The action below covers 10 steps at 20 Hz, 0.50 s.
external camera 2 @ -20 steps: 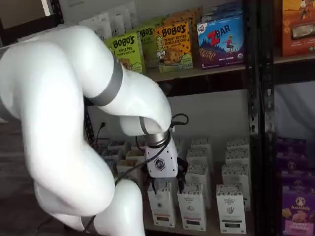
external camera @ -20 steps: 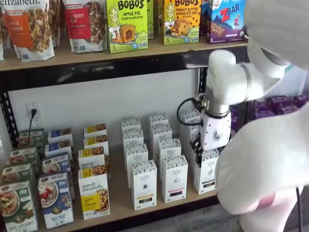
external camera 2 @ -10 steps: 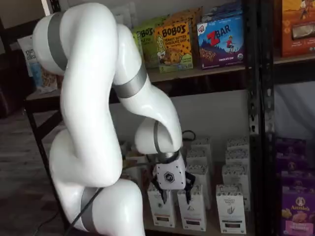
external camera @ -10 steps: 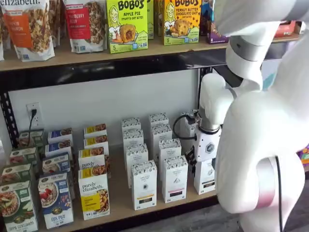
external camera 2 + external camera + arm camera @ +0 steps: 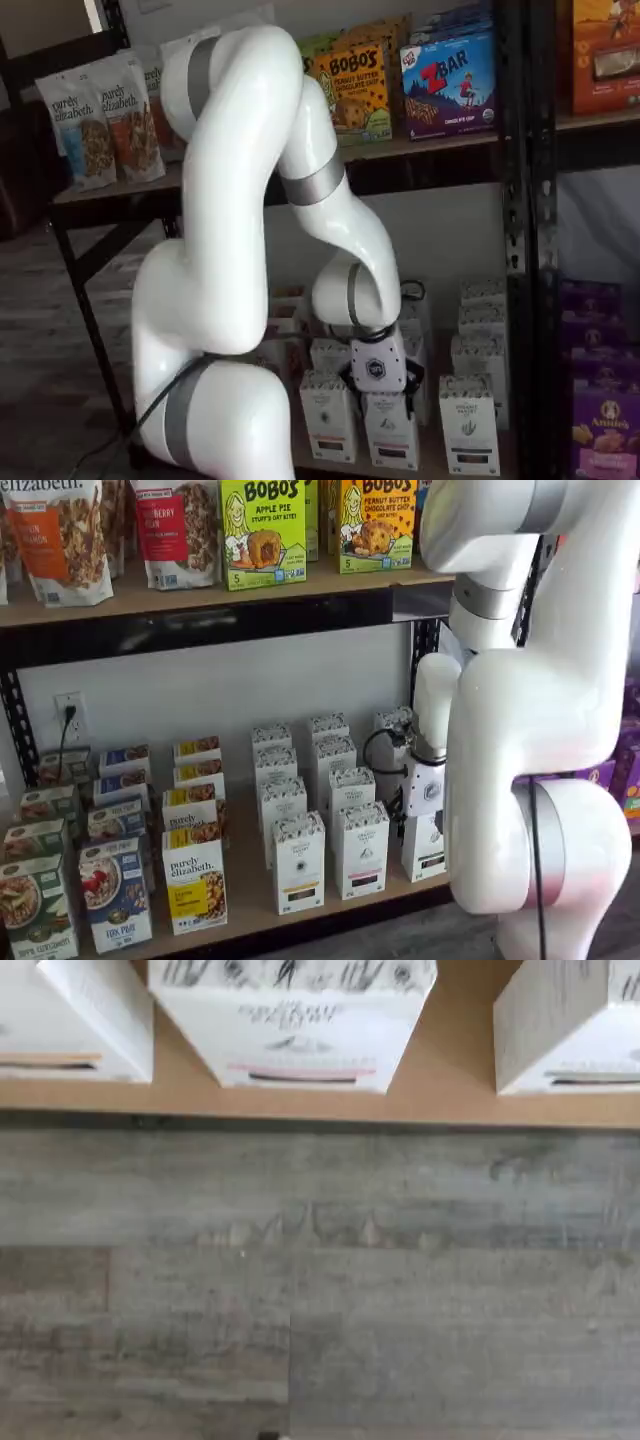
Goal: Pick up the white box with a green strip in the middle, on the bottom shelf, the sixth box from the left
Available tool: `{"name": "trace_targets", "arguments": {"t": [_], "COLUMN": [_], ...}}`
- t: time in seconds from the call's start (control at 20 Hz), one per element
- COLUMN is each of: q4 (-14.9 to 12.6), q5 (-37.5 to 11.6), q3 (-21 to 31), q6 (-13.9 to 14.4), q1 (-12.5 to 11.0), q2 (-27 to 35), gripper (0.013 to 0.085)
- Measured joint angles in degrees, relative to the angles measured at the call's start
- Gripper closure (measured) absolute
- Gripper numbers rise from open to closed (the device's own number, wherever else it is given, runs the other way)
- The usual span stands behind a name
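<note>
The white box [image 5: 427, 848] with the dark greenish strip stands in the front row of the bottom shelf [image 5: 250, 892], half hidden by my arm. In a shelf view it is the right-hand front carton [image 5: 468, 425]. The wrist view shows its low edge [image 5: 570, 1055] beside a like carton with a reddish strip [image 5: 300, 1030] that sits mid-picture. My gripper [image 5: 398, 400] hangs low in front of the reddish-strip carton [image 5: 392, 432], left of the white box. In a shelf view the gripper [image 5: 410, 828] is just left of the white box. A wide gap between the fingers plainly shows, and they hold nothing.
More white cartons stand in rows behind [image 5: 330, 750], and one with a yellow strip [image 5: 298, 865] is in front. Granola and cereal boxes [image 5: 195, 880] fill the shelf's left. Purple boxes [image 5: 600, 420] sit past a black upright [image 5: 520, 250]. Grey plank floor [image 5: 320, 1280] lies before the shelf.
The gripper has come down and forward to the front row of white cartons. The arm's upper links have swung upright.
</note>
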Motion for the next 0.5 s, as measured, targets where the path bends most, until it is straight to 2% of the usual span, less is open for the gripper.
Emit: {"name": "trace_targets", "arguments": {"t": [0.15, 0.3, 0.4, 0.5], "q4": [1.42, 0.78, -0.68, -0.39], "q5": [-0.43, -0.23, -0.34, -0.05], "q3": [-4.84, -9.43, -11.58, -12.97], "q6": [-2.79, -3.83, -3.22, -3.9], "q1": [-1.44, -3.12, -3.91, -4.29], "q2": [5.07, 9.17, 10.94, 11.96], "gripper": [0.013, 0.013, 0.013, 0.013]}}
